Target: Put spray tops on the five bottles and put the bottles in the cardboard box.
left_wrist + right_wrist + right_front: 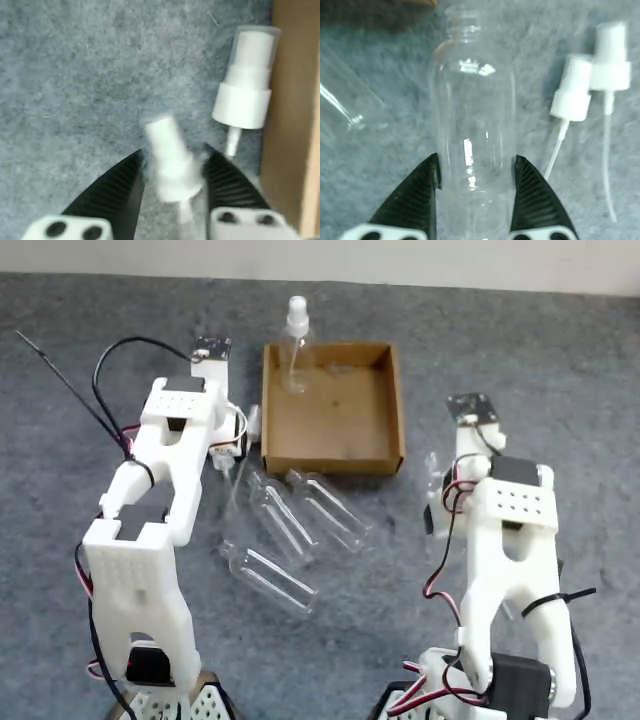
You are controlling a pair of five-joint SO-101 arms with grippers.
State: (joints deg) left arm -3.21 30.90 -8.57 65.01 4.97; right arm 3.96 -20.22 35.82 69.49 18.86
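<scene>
Bottles of clear plastic are seen in three places. One bare bottle (472, 130) is clamped between the right fingers (420, 195). The black tips are pressed against both of its sides, and its open threaded neck points out beyond them. Just to one side of those fingers two spray tops are laid side by side on the grey counter (520, 350): the inner loose top (571, 95), nearer the clamped bottle, and the outer loose top (611, 65). Their thin tubes trail back toward the fingers.

A spray top (172, 160) is between the left fingers (120, 185), which are closing on its collar. Its nozzle end points out past the tips and its tube runs back between them. Ahead of those tips and off to one side a capped spray top (245, 85) is laid on the counter, just beside the outer wall of the cardboard box (292, 125).

In the high view a finished bottle (294, 350), already fitted with a white top, is stood upright in the box corner beyond the left fingers. Three more bare bottles are laid on their sides on the counter between the two sets of fingers, just outside the near wall of the box: the middle bottle (283, 517), the box-side bottle (330, 508) and the nearest bottle (268, 577).
</scene>
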